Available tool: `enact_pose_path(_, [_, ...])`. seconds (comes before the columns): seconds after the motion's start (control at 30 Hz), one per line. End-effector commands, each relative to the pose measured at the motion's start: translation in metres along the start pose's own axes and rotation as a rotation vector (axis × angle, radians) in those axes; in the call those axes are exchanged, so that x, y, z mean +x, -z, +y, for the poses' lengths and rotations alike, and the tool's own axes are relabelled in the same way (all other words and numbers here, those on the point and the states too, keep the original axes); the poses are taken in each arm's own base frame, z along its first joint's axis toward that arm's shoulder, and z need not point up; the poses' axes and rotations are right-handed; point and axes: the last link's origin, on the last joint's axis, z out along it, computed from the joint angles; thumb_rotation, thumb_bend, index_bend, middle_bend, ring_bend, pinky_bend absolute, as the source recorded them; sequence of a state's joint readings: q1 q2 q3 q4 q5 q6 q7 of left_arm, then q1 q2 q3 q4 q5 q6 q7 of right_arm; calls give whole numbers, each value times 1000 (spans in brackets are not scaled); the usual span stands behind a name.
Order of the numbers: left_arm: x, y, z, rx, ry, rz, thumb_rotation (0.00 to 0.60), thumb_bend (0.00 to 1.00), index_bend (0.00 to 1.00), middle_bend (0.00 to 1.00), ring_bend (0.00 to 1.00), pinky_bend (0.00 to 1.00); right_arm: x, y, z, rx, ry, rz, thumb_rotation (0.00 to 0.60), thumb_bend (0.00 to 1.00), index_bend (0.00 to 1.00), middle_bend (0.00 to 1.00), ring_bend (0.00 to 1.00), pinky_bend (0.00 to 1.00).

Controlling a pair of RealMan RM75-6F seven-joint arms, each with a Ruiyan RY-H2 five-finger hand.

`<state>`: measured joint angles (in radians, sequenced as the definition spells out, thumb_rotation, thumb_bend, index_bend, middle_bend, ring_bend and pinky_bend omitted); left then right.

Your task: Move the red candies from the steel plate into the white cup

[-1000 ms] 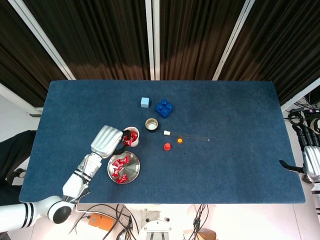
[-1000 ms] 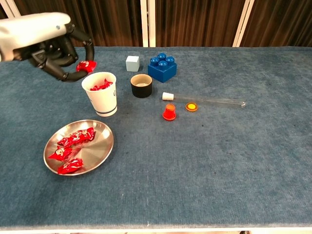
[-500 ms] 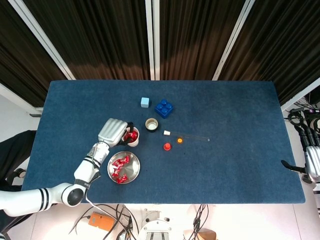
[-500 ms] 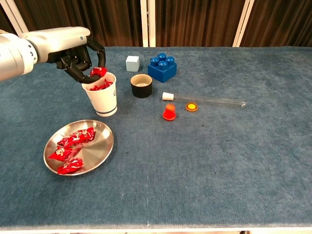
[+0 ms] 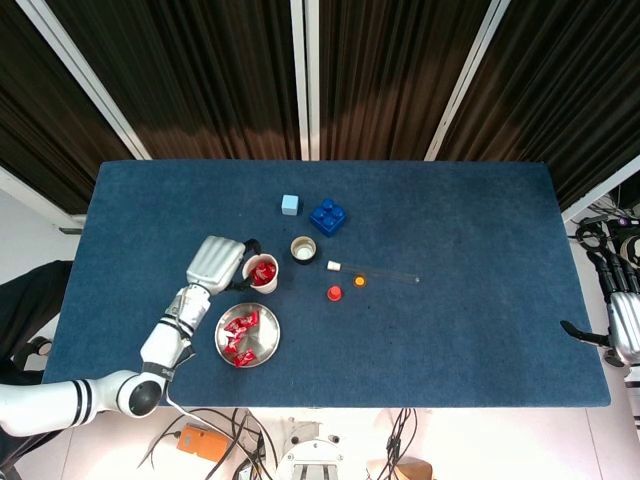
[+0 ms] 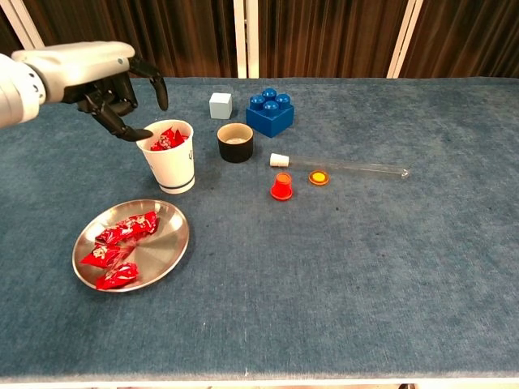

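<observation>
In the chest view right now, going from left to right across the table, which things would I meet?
steel plate → white cup → grey cube → black ring → blue brick → red cap → orange disc

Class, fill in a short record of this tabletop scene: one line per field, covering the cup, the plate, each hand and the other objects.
white cup: upright, red candies inside
steel plate: in front of the cup, several red candies on it
left hand: fingers apart beside the cup's rim, holding nothing
right hand: at the table's right edge, away from everything; state unclear
other objects: blue brick, pale cube, dark ring, glass tube, red cap, orange disc
</observation>
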<state>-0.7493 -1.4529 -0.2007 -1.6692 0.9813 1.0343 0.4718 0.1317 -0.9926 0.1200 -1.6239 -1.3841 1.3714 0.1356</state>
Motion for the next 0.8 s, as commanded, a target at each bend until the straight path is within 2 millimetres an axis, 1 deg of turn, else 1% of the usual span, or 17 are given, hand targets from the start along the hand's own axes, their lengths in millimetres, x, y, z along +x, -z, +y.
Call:
enact_pose_path(0.03, [7,15,-7,8,12,43,600,213,371,899,880,822,1,0,0,0,1,2,600,257,0,30,0,152])
enact_pose_path(0.13, [11,33,-17,20,16,77,600,212,391,899,879,822,1,0,0,2,1,5,600,257,0,30,0,152])
enact_pose_path(0.23, [10,52,-27,35,14,90,600,212,440,899,878,822,0,-1,0,3,-1,3,600,258,0,30,0,152])
enact_pose_path(0.3, [5,63,-30,38,12,81,600,212,453,899,877,822,0,-1,-1,4,1,0,600,257,0,30,0,152])
enact_pose_path(0.4, [-6,74,-31,25,4,54,600,213,460,899,877,822,-1,-2,-3,10,2,1,600,257,0,30,0,152])
enact_pose_path(0.57, [-34,80,-16,-36,-4,-18,600,212,460,899,877,822,-1,-3,-6,15,6,-1,600,258,0,30,0,152])
enact_pose_path(0.7, [-51,76,-4,-61,16,-58,600,212,460,899,877,822,0,-3,-8,17,9,0,600,257,0,30,0,153])
enact_pose_path(0.8, [-63,71,1,-65,-14,-83,600,206,460,898,877,822,1,-2,-9,17,10,1,600,257,0,30,0,153])
